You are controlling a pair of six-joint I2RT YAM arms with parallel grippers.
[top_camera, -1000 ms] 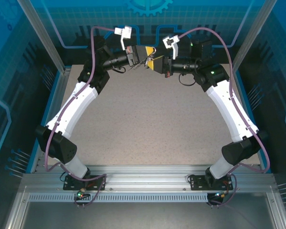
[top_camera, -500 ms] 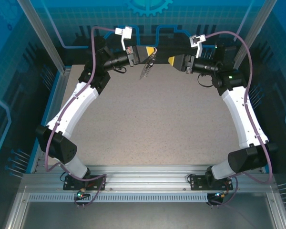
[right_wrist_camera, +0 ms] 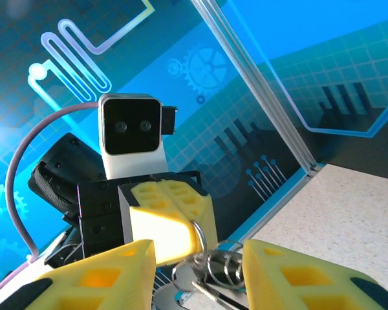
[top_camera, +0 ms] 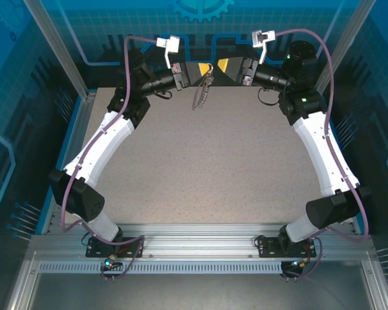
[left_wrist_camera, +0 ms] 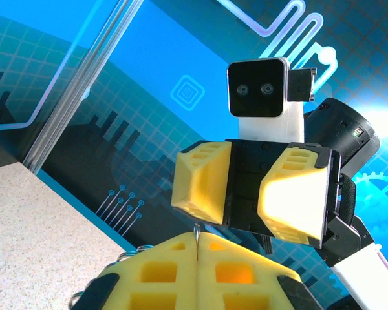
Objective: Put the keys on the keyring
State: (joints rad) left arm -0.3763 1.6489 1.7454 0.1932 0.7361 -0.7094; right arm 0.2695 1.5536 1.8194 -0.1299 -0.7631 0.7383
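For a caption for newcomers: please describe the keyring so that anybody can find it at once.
Look at the middle of the far edge of the speckled table. There the keyring hangs from the shut left pincer. It is thin, silvery and dangling, unlike the chunky yellow fingers beside it.

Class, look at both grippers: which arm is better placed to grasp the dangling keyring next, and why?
Right. The left gripper is shut on the keyring, so it is busy; the right gripper faces it close by with jaws open, seemingly empty.
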